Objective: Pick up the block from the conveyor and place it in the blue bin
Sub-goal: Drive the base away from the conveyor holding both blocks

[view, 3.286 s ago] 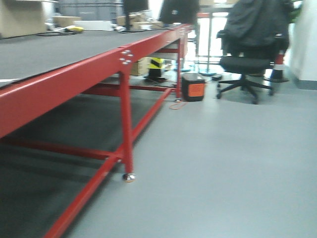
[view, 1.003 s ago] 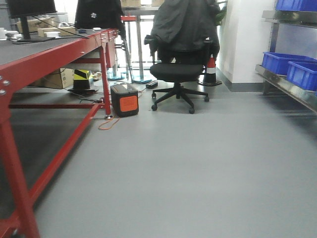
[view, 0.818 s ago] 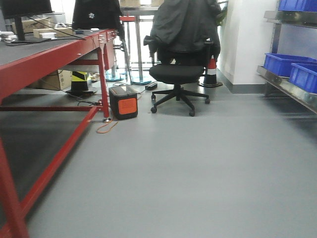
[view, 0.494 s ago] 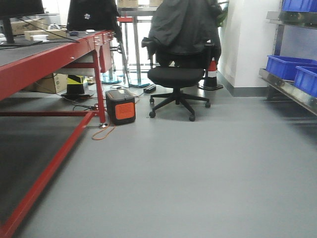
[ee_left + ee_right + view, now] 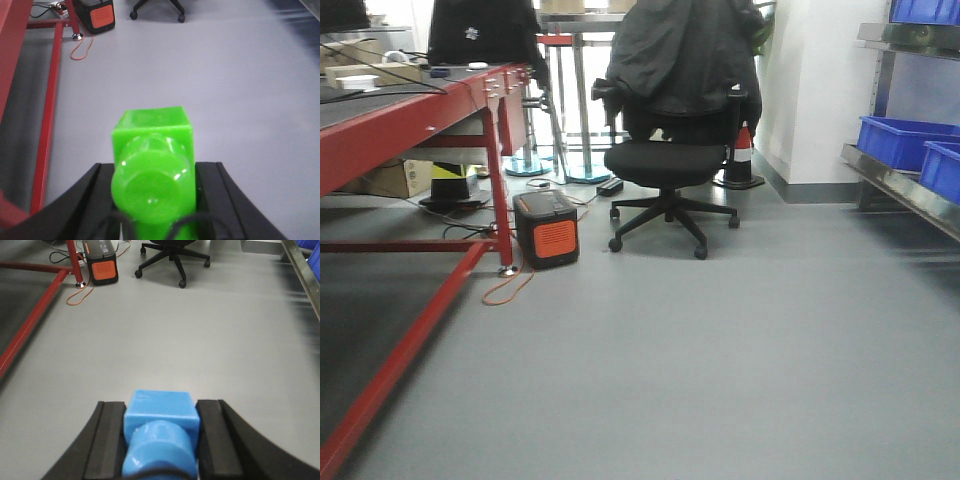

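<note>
The block (image 5: 159, 412), a bright blue cube with a round stud facing the camera, sits clamped between the black fingers (image 5: 111, 430) of my right gripper (image 5: 160, 407), held above bare grey floor. My left gripper (image 5: 155, 169) is shut on a bright green studded block (image 5: 152, 132), also over the floor. The conveyor (image 5: 415, 122), red-framed with a dark belt, runs along the left of the front view. Blue bins (image 5: 902, 140) stand on a metal shelf at the far right.
A black office chair (image 5: 665, 160) draped with a dark jacket stands ahead at centre. An orange-and-black box (image 5: 547, 230) with an orange cable lies by the conveyor leg (image 5: 496, 195). A traffic cone (image 5: 742, 152) is by the wall. The shelf edge (image 5: 910, 195) runs along the right.
The front view has swung right, away from the conveyor: the belt slid to the left edge, and the shelf with blue bins came into sight.
</note>
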Robot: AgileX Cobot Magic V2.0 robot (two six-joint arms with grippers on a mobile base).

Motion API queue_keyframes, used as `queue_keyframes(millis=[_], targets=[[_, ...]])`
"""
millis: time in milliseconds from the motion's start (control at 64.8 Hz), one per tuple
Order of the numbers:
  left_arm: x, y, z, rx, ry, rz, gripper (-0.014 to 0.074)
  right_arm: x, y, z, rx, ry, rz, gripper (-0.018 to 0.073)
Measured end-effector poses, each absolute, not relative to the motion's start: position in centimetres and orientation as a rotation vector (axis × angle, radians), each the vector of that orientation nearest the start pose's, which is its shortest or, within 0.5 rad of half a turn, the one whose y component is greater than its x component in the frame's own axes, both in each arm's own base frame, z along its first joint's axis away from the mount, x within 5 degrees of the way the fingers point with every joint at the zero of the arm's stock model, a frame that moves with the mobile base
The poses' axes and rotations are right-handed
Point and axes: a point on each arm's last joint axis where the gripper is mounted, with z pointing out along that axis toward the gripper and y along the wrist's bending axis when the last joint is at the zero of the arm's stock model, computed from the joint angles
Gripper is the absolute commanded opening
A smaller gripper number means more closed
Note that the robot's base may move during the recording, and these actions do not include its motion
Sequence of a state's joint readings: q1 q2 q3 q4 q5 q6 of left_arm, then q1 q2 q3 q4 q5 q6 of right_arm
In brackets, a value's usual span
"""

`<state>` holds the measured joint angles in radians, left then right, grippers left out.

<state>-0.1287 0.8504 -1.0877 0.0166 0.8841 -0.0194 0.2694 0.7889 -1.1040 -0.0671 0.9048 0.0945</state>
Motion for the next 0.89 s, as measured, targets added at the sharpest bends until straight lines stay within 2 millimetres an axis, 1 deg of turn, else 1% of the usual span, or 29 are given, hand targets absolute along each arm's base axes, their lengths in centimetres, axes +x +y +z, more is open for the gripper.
queue_keyframes(millis=[895], targets=[[14.93, -1.81, 41.31, 0.12, 2.128, -0.067, -0.0111, 12.68, 3.01, 42.54, -0.192, 2.064, 0.143, -0.0153]])
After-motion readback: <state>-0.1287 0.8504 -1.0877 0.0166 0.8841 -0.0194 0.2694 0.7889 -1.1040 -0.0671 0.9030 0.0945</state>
